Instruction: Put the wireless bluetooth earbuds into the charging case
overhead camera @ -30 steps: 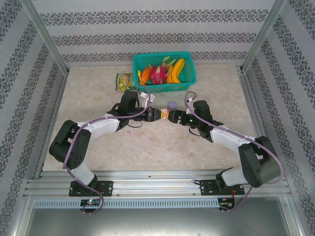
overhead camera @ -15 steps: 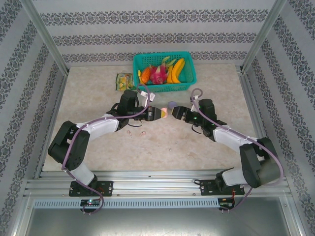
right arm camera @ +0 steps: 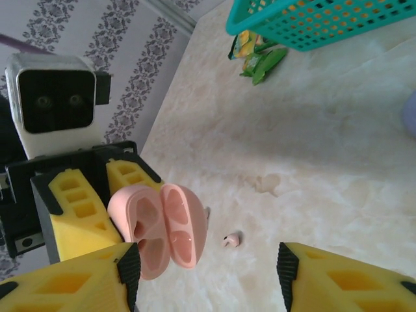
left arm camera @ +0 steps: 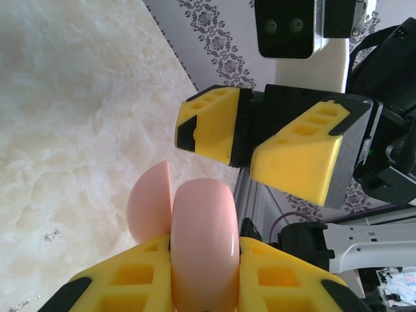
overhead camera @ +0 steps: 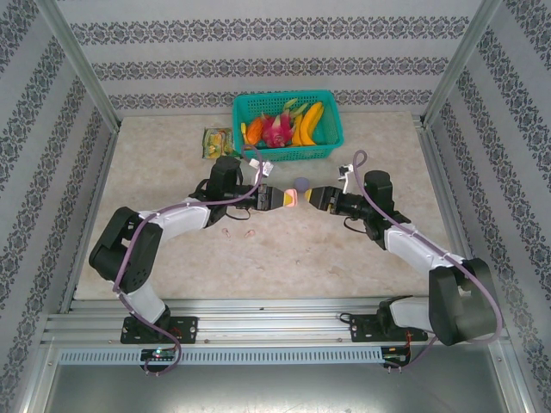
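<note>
Left pincer point(left arm camera: 205, 263) is clamped on the pink charging case point(left arm camera: 203, 237) - yellow fingers point(left arm camera: 120, 279) press on both flat sides, and the case is held up off the bench point(overhead camera: 362, 249). The case is hinged open, with the lid point(left arm camera: 149, 201) swung back. From the right wrist view the open case point(right arm camera: 162, 227) faces the camera and shows its moulded sockets; can't tell whether anything sits in them.

Right pincer point(overhead camera: 317, 196) faces the left pincer point(overhead camera: 280, 199) tip to tip, just beside the case point(overhead camera: 293, 198) but not touching it. Its jaws are spread with nothing between them. In the left wrist view its two yellow fingers point(left arm camera: 299, 159) stand apart just beyond the case.

Earbuds point(overhead camera: 250, 232) - two tiny pale pink bits lying loose on the bench below the left forearm, near each other and apart from the case. The right wrist view picks up one bud point(right arm camera: 231, 240) on the bench past the held case.

A round purple case point(overhead camera: 301, 183) sits on the bench just behind the two pincers. A teal basket point(overhead camera: 331, 148) of fruit is at the back edge, with a green-yellow packet point(overhead camera: 217, 142) to its left.
</note>
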Robot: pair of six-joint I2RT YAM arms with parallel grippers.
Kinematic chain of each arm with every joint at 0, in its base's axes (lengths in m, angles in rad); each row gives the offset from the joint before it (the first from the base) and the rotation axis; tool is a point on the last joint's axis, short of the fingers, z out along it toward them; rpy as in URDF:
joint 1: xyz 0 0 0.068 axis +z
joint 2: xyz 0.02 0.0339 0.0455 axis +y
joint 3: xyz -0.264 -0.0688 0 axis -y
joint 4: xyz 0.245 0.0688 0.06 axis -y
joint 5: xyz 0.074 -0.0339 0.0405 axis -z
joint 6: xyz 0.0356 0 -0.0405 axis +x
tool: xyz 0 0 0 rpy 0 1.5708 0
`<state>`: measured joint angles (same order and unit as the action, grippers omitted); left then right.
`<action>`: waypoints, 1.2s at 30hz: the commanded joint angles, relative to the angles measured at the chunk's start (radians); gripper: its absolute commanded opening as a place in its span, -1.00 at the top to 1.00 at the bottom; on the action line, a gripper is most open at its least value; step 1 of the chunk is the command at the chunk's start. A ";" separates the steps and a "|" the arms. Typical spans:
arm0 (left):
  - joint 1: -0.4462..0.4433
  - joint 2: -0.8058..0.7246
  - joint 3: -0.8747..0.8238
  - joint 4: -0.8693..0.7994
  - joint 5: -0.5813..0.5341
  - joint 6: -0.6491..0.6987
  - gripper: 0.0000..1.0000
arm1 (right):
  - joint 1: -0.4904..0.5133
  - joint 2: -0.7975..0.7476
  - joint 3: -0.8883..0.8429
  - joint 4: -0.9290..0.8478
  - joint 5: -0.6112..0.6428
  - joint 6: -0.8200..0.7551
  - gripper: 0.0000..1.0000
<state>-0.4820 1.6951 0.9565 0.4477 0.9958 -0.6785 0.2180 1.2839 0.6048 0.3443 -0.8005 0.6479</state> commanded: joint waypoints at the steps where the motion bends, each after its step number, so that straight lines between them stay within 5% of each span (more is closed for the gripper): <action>1: 0.012 0.008 0.040 0.073 0.050 -0.023 0.78 | 0.002 0.011 0.022 0.032 -0.061 -0.026 -0.17; 36: 0.013 0.038 0.062 0.106 0.060 -0.055 0.78 | 0.068 0.120 0.065 0.018 -0.041 -0.059 0.14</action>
<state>-0.4820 1.7218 0.9840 0.5102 1.0393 -0.7383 0.2729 1.3972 0.6685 0.3485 -0.8284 0.6212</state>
